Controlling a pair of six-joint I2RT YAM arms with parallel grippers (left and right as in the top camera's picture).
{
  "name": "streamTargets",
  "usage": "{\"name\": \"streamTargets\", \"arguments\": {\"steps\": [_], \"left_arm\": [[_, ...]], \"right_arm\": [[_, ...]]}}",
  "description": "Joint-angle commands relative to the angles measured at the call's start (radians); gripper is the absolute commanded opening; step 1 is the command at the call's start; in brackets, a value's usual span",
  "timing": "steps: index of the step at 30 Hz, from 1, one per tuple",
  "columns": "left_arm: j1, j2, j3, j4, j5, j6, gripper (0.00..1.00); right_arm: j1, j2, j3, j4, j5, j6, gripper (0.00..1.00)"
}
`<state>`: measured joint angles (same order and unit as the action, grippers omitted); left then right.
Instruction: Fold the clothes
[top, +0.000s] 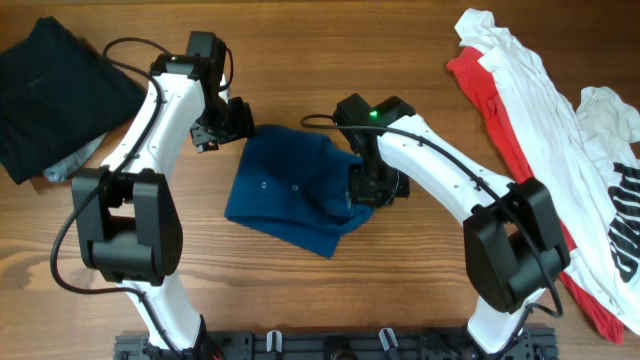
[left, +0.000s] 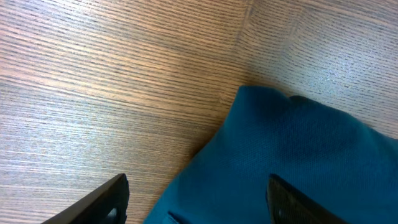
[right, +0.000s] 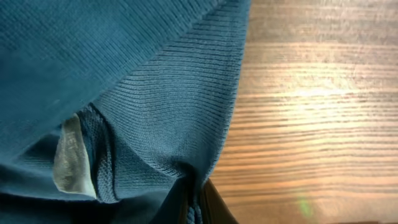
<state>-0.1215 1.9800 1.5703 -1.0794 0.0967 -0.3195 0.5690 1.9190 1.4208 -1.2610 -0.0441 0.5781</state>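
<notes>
A deep-blue polo shirt lies partly folded in the middle of the wooden table, small buttons showing on its top. My right gripper is at the shirt's right edge, shut on a pinch of its ribbed blue cloth; in the right wrist view the gripper has the fabric bunched between its fingers and a pale label shows to the left. My left gripper hovers open over the shirt's upper left corner, one finger over wood, the other over cloth, holding nothing.
A black garment lies over grey cloth at the table's back left. A pile of white and red T-shirts runs down the right side. Bare wood lies in front of the blue shirt.
</notes>
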Motion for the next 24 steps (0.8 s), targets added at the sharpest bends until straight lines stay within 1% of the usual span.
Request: {"name": "streamTargets", "arguments": {"steps": [1, 4, 6, 9, 13, 17, 18, 20, 22, 24], "left_arm": [[0.002, 0.005, 0.012, -0.001, -0.013, -0.002, 0.7], [0.002, 0.005, 0.012, -0.002, -0.013, -0.002, 0.71], [0.002, 0.005, 0.012, -0.002, -0.013, -0.002, 0.7], [0.002, 0.005, 0.012, -0.002, -0.013, -0.002, 0.71], [0.002, 0.005, 0.012, -0.001, -0.013, -0.002, 0.72], [0.002, 0.005, 0.012, 0.0, -0.013, -0.002, 0.73], [0.002, 0.005, 0.012, 0.001, -0.013, -0.002, 0.73], [0.002, 0.005, 0.012, 0.006, -0.013, -0.003, 0.73], [0.002, 0.005, 0.012, 0.007, -0.013, -0.003, 0.73], [0.002, 0.005, 0.012, 0.004, -0.013, -0.002, 0.73]], "right_arm": [[0.014, 0.021, -0.006, -0.008, -0.013, -0.03, 0.15], [0.014, 0.021, -0.006, -0.009, -0.064, -0.074, 0.2], [0.014, 0.021, -0.006, -0.012, -0.088, -0.116, 0.27], [0.014, 0.021, -0.006, -0.023, -0.069, -0.126, 0.27], [0.006, 0.021, -0.006, -0.029, 0.016, -0.056, 0.26], [0.005, 0.021, -0.006, -0.005, 0.021, -0.061, 0.24], [0.005, 0.021, -0.006, -0.001, 0.021, -0.072, 0.24], [0.005, 0.021, -0.006, 0.026, 0.023, -0.085, 0.31], [0.003, 0.021, -0.006, 0.084, 0.026, -0.084, 0.35], [-0.002, 0.021, -0.006, 0.146, 0.026, -0.08, 0.36]]}}
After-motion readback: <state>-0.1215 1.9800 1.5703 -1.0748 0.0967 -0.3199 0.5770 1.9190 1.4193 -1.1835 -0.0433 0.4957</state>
